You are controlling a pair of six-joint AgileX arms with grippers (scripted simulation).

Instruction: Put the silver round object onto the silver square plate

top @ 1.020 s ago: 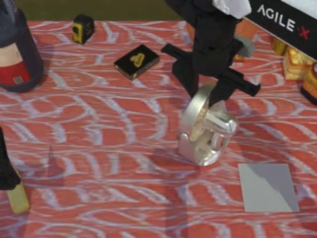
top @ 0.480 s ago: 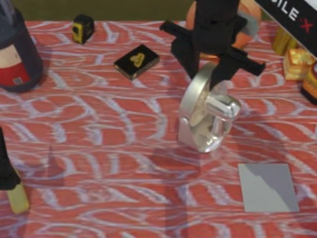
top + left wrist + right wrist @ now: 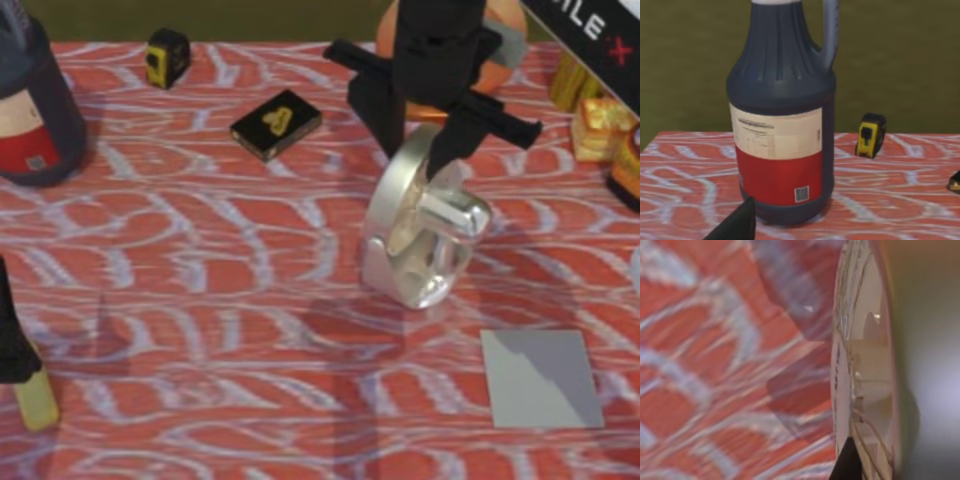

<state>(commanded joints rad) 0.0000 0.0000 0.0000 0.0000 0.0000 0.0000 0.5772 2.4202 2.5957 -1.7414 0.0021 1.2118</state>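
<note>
The silver round object [image 3: 420,240] hangs tilted above the red patterned table, its blocky base and knob turned to the right. My right gripper [image 3: 422,150] reaches down from above and is shut on the disc's upper rim, one black finger on each face. In the right wrist view the disc's rim [image 3: 860,365] fills the right part of the frame, with one fingertip [image 3: 845,462] against it. The silver square plate [image 3: 541,378] lies flat at the front right, bare. My left gripper [image 3: 12,345] is parked at the left edge and is open; only one fingertip [image 3: 737,225] shows.
A dark jug with a red and white label [image 3: 30,100] [image 3: 782,115] stands at the back left, a yellow tape measure [image 3: 167,57] beside it. A black box [image 3: 276,124] lies behind the middle. A copper-orange disc [image 3: 505,45] and yellow packs [image 3: 600,125] crowd the back right.
My right gripper has carried the silver round object slightly up and to the right, farther off the table. The left arm has stayed still.
</note>
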